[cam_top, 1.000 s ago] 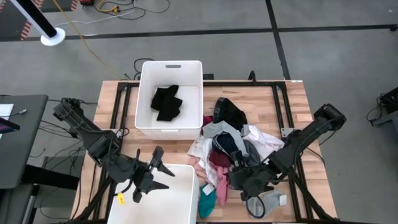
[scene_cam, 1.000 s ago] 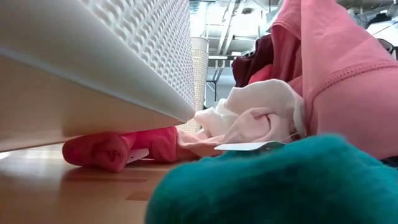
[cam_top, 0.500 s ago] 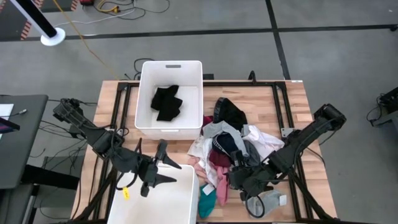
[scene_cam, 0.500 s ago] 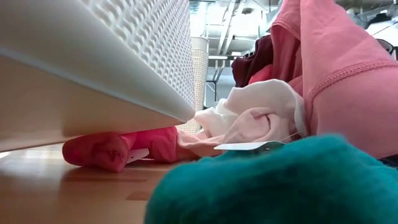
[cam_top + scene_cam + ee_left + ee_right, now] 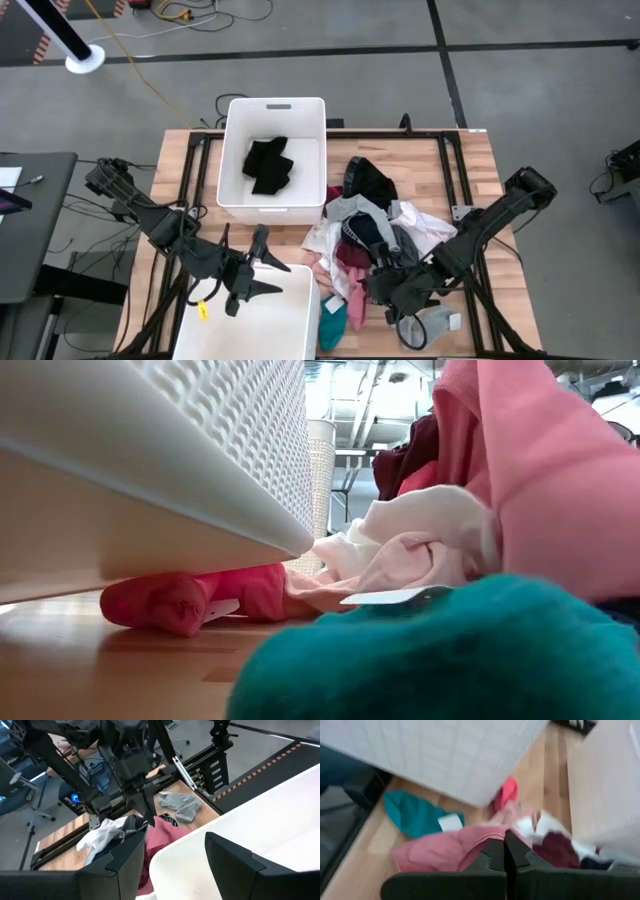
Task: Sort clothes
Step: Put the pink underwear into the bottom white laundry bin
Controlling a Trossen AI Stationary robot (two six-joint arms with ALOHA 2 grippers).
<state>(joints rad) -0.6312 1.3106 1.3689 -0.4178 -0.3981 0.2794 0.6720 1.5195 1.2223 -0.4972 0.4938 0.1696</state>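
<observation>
Over the near-left corner of the wooden slatted table (image 5: 470,160), the left gripper (image 5: 262,276) hangs above the rim of the empty white rectangular plastic bin (image 5: 250,325), fingers spread apart with nothing between them; in the left wrist view both dark fingers (image 5: 127,857) frame that bin's rim. Behind it, the second white rectangular plastic bin (image 5: 240,130) stands at the table's far-left side and holds one crumpled black fabric garment (image 5: 268,165). Right of both bins lies the mixed pile of small soft clothes (image 5: 375,235): black, white, grey, maroon and pink pieces heaped together, touching the far bin's corner. A teal fabric piece (image 5: 333,322) lies at the pile's near edge, just beside the near bin; the low view shows it close to the lens, with a bright pink rolled item (image 5: 185,600) tucked under the bin's edge. The right gripper (image 5: 385,288) is raised over the near side of the pile, jaws shut, tips against pink fabric (image 5: 445,845); whether any cloth is pinched cannot be told. A grey sock (image 5: 432,325) lies near it.
</observation>
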